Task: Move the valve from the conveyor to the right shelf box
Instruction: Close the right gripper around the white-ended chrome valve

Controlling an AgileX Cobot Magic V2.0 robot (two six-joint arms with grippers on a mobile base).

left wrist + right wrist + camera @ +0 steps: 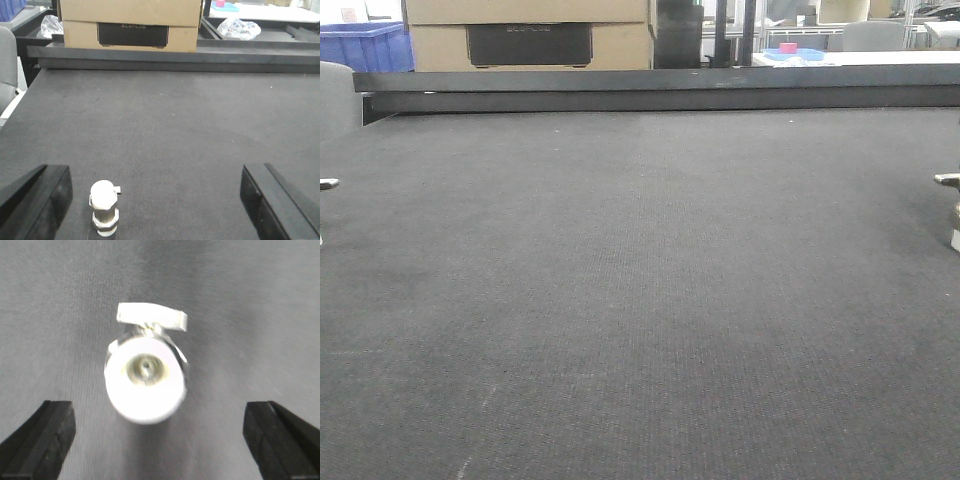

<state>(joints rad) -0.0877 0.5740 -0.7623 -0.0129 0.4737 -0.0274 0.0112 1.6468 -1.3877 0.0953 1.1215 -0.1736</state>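
The valve (104,207) stands upright on the conveyor (160,130) in the left wrist view, at the near left, with a rounded white cap over a metal nut. The left gripper (156,197) is spread wide and holds nothing. The valve sits between its black jaws, just beside the left one, with a narrow strip of belt showing between them. At the far edge of the belt runs the black rail (160,52). Beyond it are a cardboard box (130,20) with a black panel and crumpled clear plastic bags (240,27).

In the right wrist view a valve (145,385) is seen from above and blurred: a round white cap with a metal centre, and a white lever on its far side. Whether it is the same one, I cannot tell. It rests on the grey belt (240,300) between the jaws of the right gripper (160,440), a little left of the middle. Those jaws too stand far apart and touch nothing.

The front-facing view shows the wide belt (640,300) reaching to the rail (650,85). A small silvery metal piece (950,182) juts in at the right edge and a silvery tip (326,184) at the left. Both are cut off by the frame. Far behind are the cardboard box (530,35) and a blue crate (365,45).
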